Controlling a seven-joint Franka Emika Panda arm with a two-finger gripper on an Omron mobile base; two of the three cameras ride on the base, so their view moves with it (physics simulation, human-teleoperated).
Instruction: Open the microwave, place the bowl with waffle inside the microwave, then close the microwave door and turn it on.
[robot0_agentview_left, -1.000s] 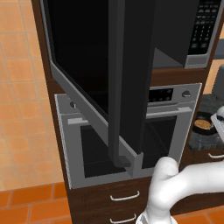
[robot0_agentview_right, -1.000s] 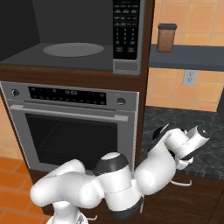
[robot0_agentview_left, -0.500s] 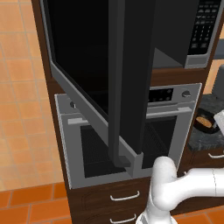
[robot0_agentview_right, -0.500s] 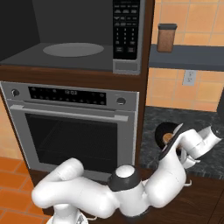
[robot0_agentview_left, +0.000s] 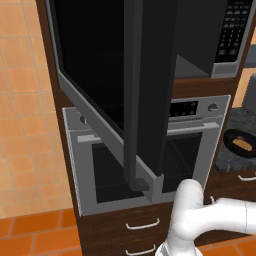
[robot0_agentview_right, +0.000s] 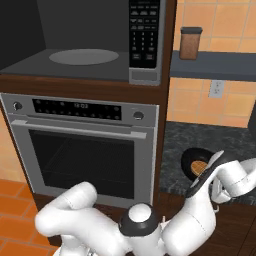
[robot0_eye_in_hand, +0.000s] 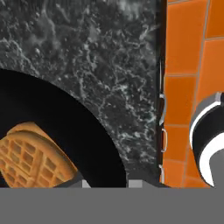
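From the left base view, the microwave door (robot0_agentview_left: 145, 85) stands swung wide, blocking much of the microwave (robot0_agentview_left: 227, 40) so the cavity is free to load; the bowl (robot0_agentview_left: 241, 144) is held above the worktop (robot0_agentview_left: 235, 125), right of the oven (robot0_agentview_left: 150, 150). From the right base view, the claw (robot0_agentview_right: 206, 175) is at the bowl's near rim, gripping and carrying it. In the hand view, the waffle (robot0_eye_in_hand: 30, 155) lies in the bowl; the claw has hold of the rim.

Even, flat rendered light, no glare/hard shadows; sharp pics, w/ slightly coarse textures.
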